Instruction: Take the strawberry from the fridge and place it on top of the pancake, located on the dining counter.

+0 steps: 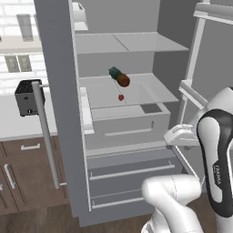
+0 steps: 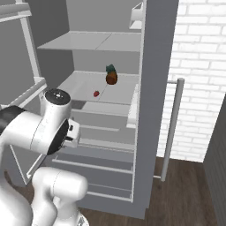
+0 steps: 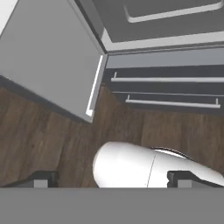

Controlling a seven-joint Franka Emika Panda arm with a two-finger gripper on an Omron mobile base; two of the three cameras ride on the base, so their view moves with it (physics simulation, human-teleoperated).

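The strawberry (image 1: 121,97) lies on a pale grey middle shelf inside the fridge (image 1: 132,59), a small red berry set a little in front of a brown, green-topped fruit like a pineapple (image 1: 119,77) on the same shelf and apart from it; from the right base view the strawberry (image 2: 96,93) sits to the lower left of that fruit (image 2: 111,76). Both fridge doors stand open, one door (image 1: 59,100) swung out to the left with its long silver handle (image 1: 45,132) facing the room, and drawer fronts (image 1: 132,179) close the lower part of the cabinet. The arm is raised in front of the fridge, its white links and dark joints holding the gripper just below the level of the shelf with the berry. The hand view looks down at the brown wood floor (image 3: 48,144), the bottom corner of an open door and the drawer fronts (image 3: 166,87), which the base views show from the front. The gripper (image 3: 111,179) shows its two dark finger tips far apart at the bottom of the hand view, with nothing between them. The left base view also takes in a black toaster (image 1: 28,98) on a narrow counter (image 1: 18,125) beside the fridge, while the right base view shows a white brick wall (image 2: 198,66) there instead.
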